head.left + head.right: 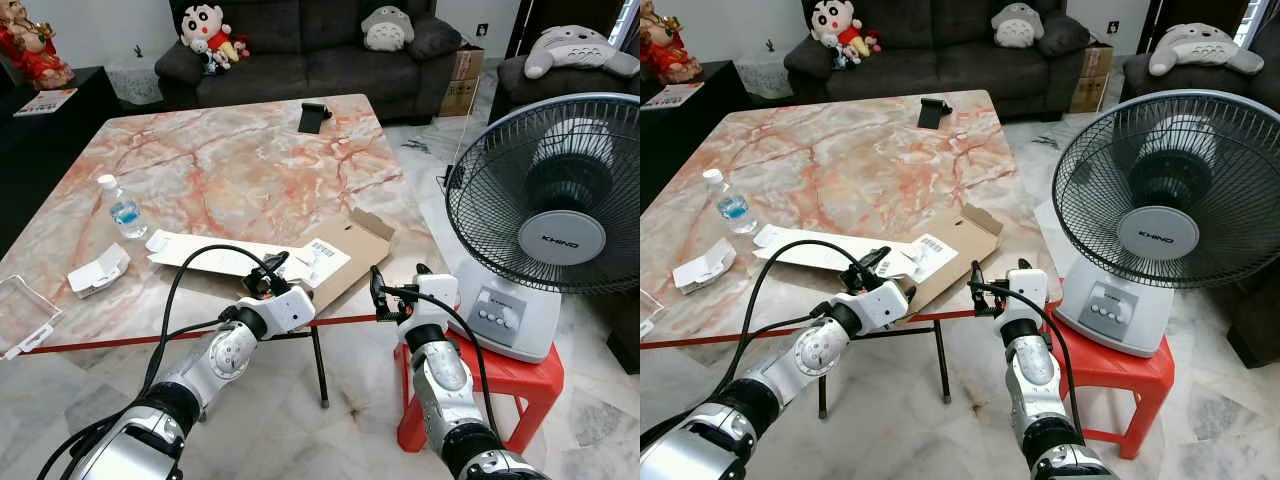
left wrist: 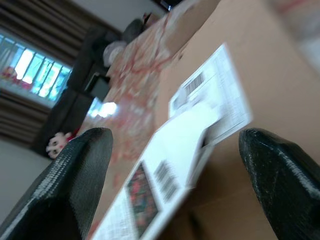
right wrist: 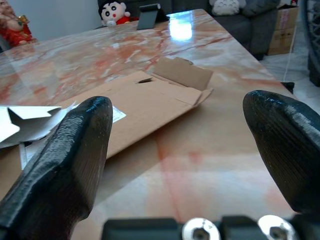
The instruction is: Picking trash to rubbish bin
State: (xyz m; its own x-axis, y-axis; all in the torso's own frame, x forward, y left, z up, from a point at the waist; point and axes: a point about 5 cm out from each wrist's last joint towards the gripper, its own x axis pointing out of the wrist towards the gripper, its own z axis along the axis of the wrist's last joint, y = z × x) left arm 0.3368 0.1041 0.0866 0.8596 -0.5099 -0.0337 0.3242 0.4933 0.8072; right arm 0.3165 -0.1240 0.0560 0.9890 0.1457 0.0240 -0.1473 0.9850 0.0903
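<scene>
— Trash first: where does it lie for you?
— Far left, a clear plastic tray (image 1: 22, 312) hangs at the bench (image 1: 230, 150) edge. Next you have a small white carton (image 1: 98, 270), a water bottle (image 1: 121, 207), then a long white paper sheet (image 1: 215, 252) lapping onto a flattened cardboard box (image 1: 345, 255) at the near edge.

— And your end effectors?
— Your left end effector (image 1: 266, 274) sits at the near edge, touching or just over the paper and cardboard, fingers (image 2: 75, 175) spread wide. Your right end effector (image 1: 398, 282) hovers off the bench's near right corner, also wide.

— Room to move?
— Open marble floor (image 1: 330, 410) lies under the near edge. On your right, a fan (image 1: 550, 215) on a red stool (image 1: 510, 375) stands just beside the right arm. The bench's middle is bare marble; a black phone stand (image 1: 314, 117) sits far back, before a dark sofa (image 1: 300, 45).
</scene>
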